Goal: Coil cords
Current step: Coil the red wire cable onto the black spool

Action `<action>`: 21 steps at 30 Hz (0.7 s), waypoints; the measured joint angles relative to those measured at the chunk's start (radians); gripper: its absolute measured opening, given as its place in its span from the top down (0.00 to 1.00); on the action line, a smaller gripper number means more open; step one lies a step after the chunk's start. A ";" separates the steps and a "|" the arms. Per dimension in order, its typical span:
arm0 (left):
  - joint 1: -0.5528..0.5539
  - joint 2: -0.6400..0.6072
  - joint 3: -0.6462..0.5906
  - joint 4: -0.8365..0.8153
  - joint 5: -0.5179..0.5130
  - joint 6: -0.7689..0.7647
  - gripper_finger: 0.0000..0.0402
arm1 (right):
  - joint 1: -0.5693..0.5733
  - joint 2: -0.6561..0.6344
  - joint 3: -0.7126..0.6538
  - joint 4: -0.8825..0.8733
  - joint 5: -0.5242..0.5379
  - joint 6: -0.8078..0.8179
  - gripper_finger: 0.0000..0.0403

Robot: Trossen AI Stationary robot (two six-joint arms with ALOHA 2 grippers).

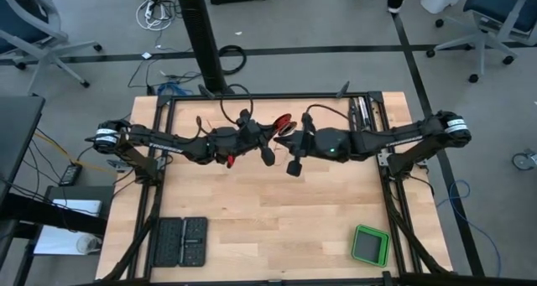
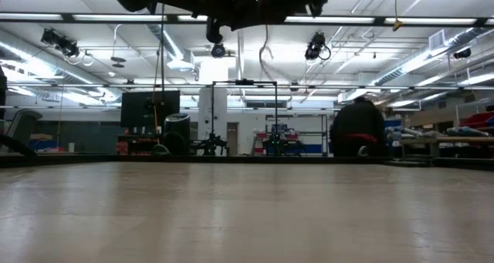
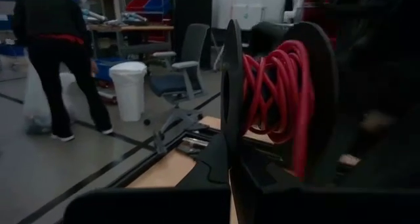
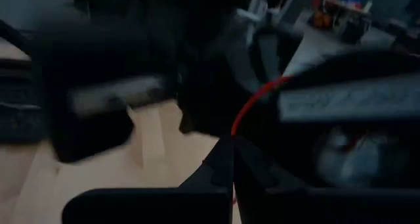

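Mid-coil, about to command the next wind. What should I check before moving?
1. The red cord sits on the spool: ok, its coils lie between the two discs.
2. The left claw holds the spool: ok, shut on a disc's edge.
3. The right claw holds the cord: ok, a strand runs into its shut fingers.
4. Clearance above the table: ok, both arms are held high.
5. The cord's free end: cannot tell, not visible.
6. The person is away from the table: ok.
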 joint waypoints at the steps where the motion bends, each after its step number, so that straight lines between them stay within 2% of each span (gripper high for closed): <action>1: 0.000 0.000 0.000 0.001 0.010 -0.003 1.00 | -0.001 0.008 0.000 -0.010 0.011 0.012 1.00; 5: 0.000 -0.001 0.000 -0.010 0.028 -0.053 1.00 | 0.002 0.029 0.000 -0.068 0.039 0.039 1.00; 11: -0.001 -0.003 0.000 -0.007 0.028 -0.054 1.00 | 0.054 -0.008 0.000 -0.301 0.190 0.077 1.00; 14: -0.001 -0.003 0.000 -0.016 0.032 -0.032 1.00 | 0.065 -0.035 0.000 -0.409 0.213 0.097 0.97; 17: -0.001 -0.003 0.000 -0.021 0.035 0.003 1.00 | 0.065 -0.046 0.000 -0.480 0.178 0.211 0.89; 21: -0.001 -0.003 0.000 -0.021 0.037 0.026 1.00 | 0.060 -0.047 -0.054 -0.423 0.020 0.299 0.80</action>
